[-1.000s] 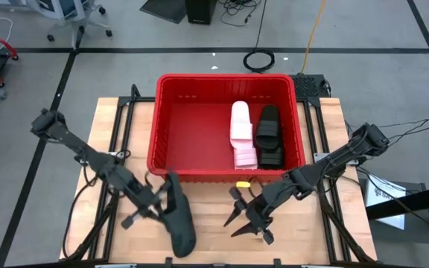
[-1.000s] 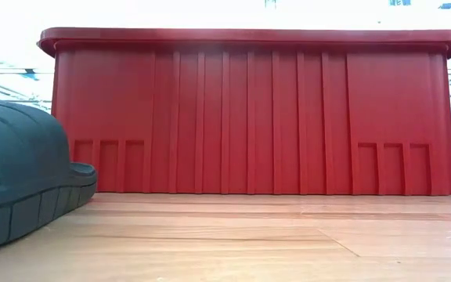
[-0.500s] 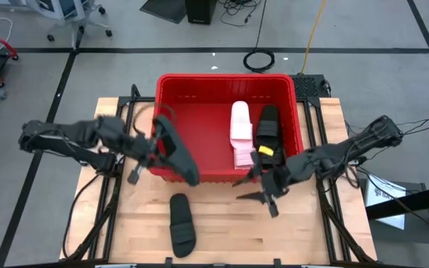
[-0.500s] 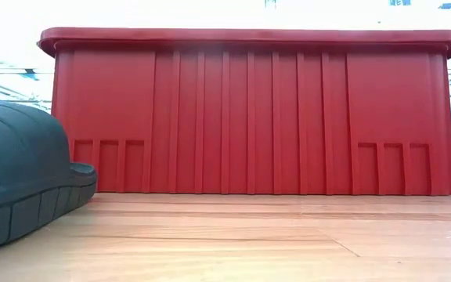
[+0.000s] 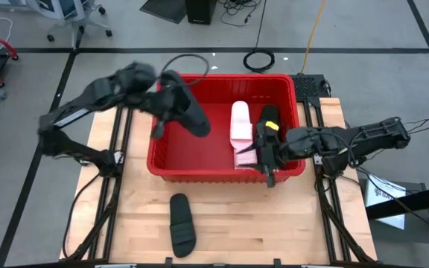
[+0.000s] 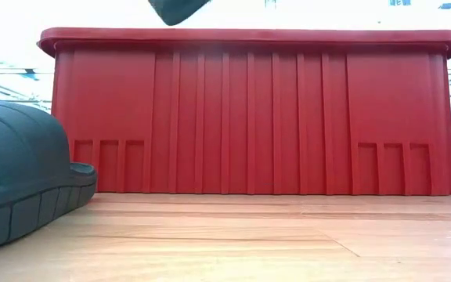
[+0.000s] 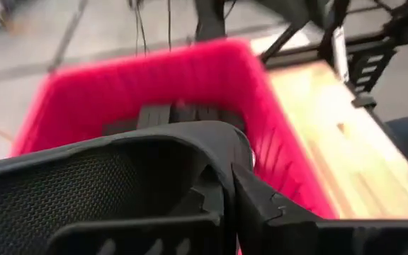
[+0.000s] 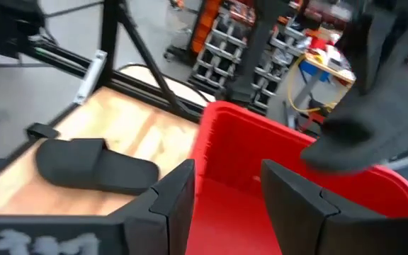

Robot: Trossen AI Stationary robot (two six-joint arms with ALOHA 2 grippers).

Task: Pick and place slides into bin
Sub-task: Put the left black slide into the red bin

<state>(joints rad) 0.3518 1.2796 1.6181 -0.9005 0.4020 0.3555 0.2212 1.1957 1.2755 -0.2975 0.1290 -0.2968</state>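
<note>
Black, the slide [image 5: 187,109] held by the left gripper [image 5: 165,104] hangs over the red bin's [image 5: 171,164] left half; the low view catches only its tip above the rim. A second black slide [image 5: 182,231] lies on the wooden table [image 5: 296,231] before the bin. Inside, a pale slide [image 5: 241,132] and black slides [image 5: 269,123] rest at right, where the right gripper [image 5: 263,162] hovers, fingers apart and empty

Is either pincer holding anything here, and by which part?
Left pincer holds a black slide over the bin; grip point hidden. Right pincer is open, empty.
</note>
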